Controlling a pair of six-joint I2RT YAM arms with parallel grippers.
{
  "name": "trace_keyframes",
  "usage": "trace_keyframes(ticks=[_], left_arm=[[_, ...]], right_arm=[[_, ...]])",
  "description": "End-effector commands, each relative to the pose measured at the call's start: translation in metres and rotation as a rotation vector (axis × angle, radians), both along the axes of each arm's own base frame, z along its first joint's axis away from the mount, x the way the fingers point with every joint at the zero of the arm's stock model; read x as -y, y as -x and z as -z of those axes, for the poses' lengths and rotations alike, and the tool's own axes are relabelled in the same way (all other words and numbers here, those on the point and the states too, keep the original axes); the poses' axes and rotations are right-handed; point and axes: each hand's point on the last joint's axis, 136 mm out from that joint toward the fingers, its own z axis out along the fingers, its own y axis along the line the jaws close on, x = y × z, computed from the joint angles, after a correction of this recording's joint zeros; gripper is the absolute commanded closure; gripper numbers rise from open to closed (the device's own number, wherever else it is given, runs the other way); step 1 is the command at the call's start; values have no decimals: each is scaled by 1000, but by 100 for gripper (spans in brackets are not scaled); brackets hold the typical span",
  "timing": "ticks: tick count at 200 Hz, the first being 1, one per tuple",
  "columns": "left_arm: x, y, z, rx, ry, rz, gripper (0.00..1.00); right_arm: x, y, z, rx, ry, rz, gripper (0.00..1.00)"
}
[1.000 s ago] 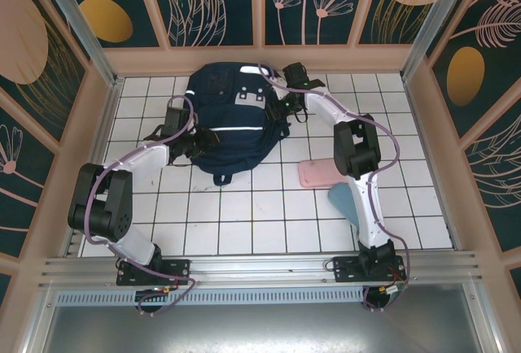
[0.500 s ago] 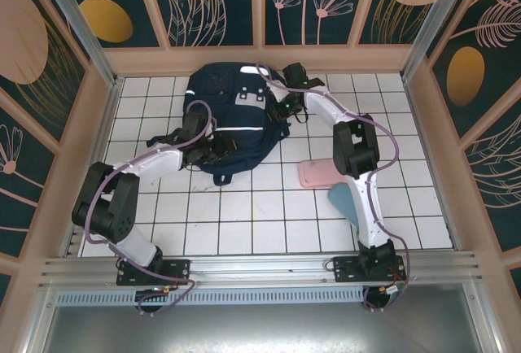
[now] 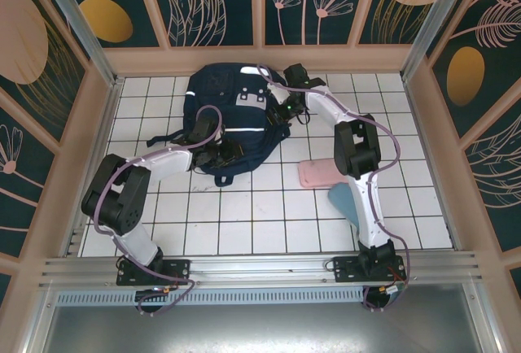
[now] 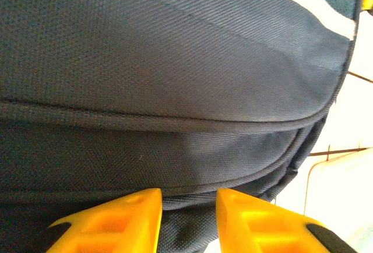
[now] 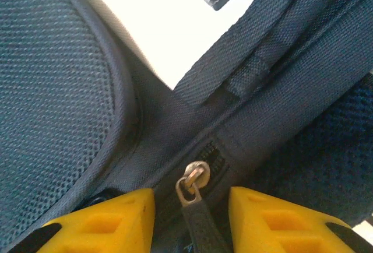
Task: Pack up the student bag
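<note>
The student bag (image 3: 230,109), a dark navy backpack with white stripes, lies flat at the back of the tiled table. My left gripper (image 3: 228,155) is at the bag's near lower edge. In the left wrist view its yellow fingertips (image 4: 131,215) are apart against the bag's navy fabric (image 4: 175,60), and the left gripper (image 4: 189,209) is open. My right gripper (image 3: 285,111) rests on the bag's right upper side. In the right wrist view the right gripper (image 5: 192,206) is open, with a metal zipper pull (image 5: 192,178) and its dark tab lying untouched between the jaws.
A pink flat item (image 3: 316,174) and a light blue one (image 3: 342,202) lie on the white tiles right of the bag, beside the right arm. Wooden walls (image 3: 260,58) close in the table (image 3: 244,215) on three sides.
My left gripper has slid right and a little nearer along the bag's lower edge, and its arm has folded in. The right arm has barely moved.
</note>
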Motion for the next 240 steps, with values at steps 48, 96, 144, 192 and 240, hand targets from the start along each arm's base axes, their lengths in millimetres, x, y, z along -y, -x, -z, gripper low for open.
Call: trace_keyframes(ticks=[48, 96, 144, 192, 240], left_arm=[[1, 0, 22, -41, -32, -13, 69], [0, -2, 28, -43, -36, -24, 69], [-1, -6, 41, -54, -37, -57, 71], [-2, -8, 50, -58, -27, -91, 72], [3, -13, 50, -51, -5, -92, 72]], right_arm=[[12, 21, -14, -43, 31, -16, 85], [6, 35, -21, -103, -17, -8, 99], [-1, 77, -37, -204, -145, 58, 99], [-10, 122, -36, -380, -313, 176, 99], [-29, 177, -29, -482, -333, 176, 97]])
